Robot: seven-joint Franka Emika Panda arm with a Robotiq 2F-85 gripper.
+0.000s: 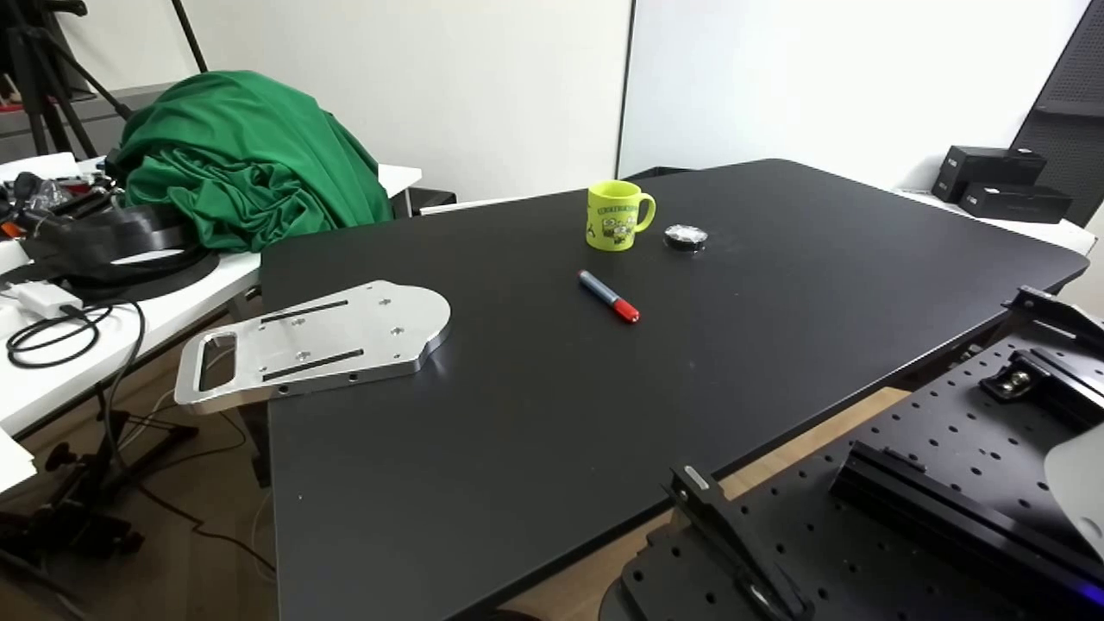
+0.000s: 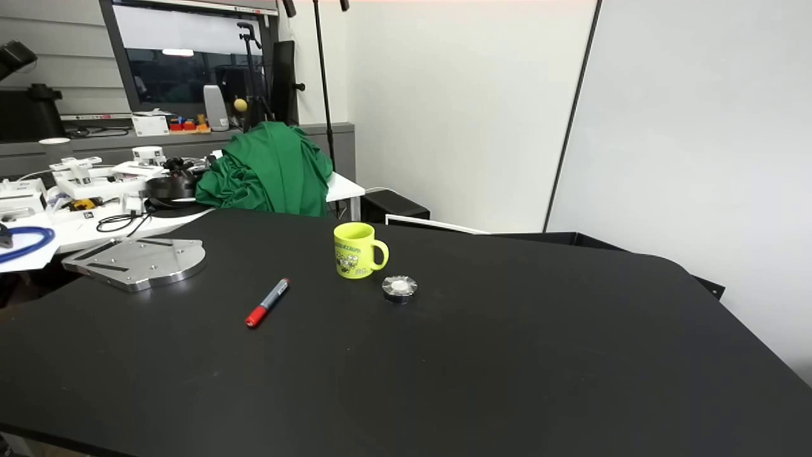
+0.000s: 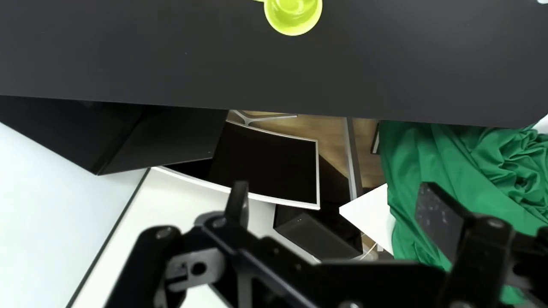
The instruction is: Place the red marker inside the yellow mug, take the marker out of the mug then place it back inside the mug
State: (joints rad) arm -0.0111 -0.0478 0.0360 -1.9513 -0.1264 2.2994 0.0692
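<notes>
The red marker (image 1: 609,296) lies flat on the black table (image 1: 483,483), with a grey-blue body and a red cap end. It also shows in an exterior view (image 2: 267,303). The yellow mug (image 1: 611,220) stands upright behind the marker, with its handle to the right; it also shows in an exterior view (image 2: 354,252). The wrist view shows the mug's open top (image 3: 293,16) at the upper edge, with no marker inside. My gripper (image 3: 336,205) is open and empty, apart from mug and marker. The gripper is out of both exterior views, and the marker is out of the wrist view.
A small whitish-grey round object (image 1: 686,238) sits beside the mug's handle. A silver metal plate (image 1: 336,332) overhangs the table's left edge in an exterior view. Green cloth (image 1: 250,164) is heaped on a white side table. A white wall (image 2: 469,114) stands behind the table.
</notes>
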